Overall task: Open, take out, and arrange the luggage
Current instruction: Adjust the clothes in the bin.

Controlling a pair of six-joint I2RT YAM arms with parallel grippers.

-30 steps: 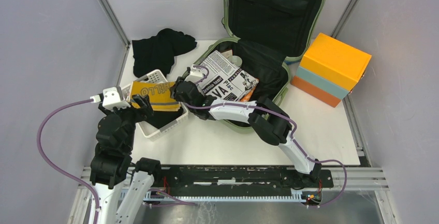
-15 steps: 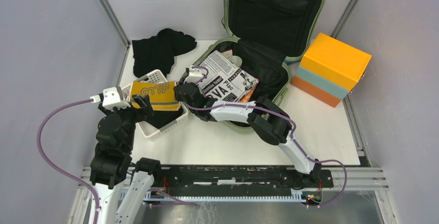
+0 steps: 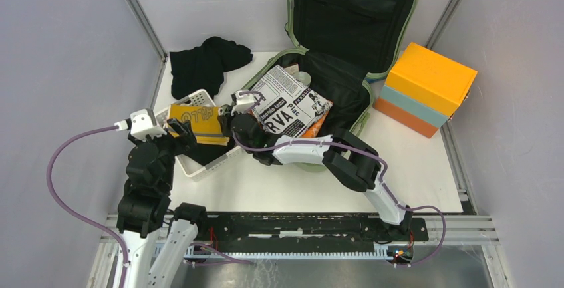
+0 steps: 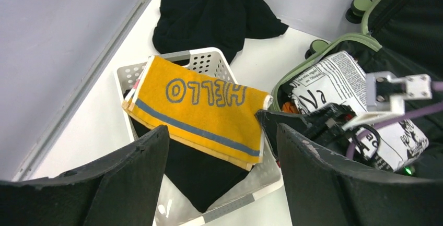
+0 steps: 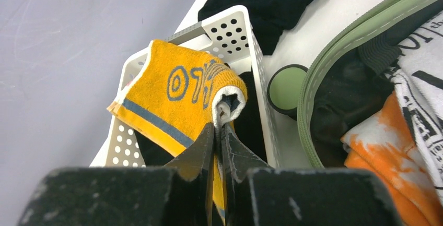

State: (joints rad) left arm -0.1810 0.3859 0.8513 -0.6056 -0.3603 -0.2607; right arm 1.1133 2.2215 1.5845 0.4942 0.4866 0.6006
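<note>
Right wrist view: right gripper (image 5: 219,119) pinches yellow terry towel (image 5: 172,95) over white perforated plastic basket (image 5: 232,27), left of open sage-green hard-shell luggage (image 5: 365,25); left gripper (image 4: 219,137) gapes empty. Shallow pinch may slip.

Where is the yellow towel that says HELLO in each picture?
Top external: the yellow towel lies left of centre, draped over the white basket.
Left wrist: the towel is in the middle, across the same basket.
Right wrist: the towel is left of centre, its folded edge pinched by the right gripper.
Shared landmark: the white basket with holes, under the towel every time.
</note>
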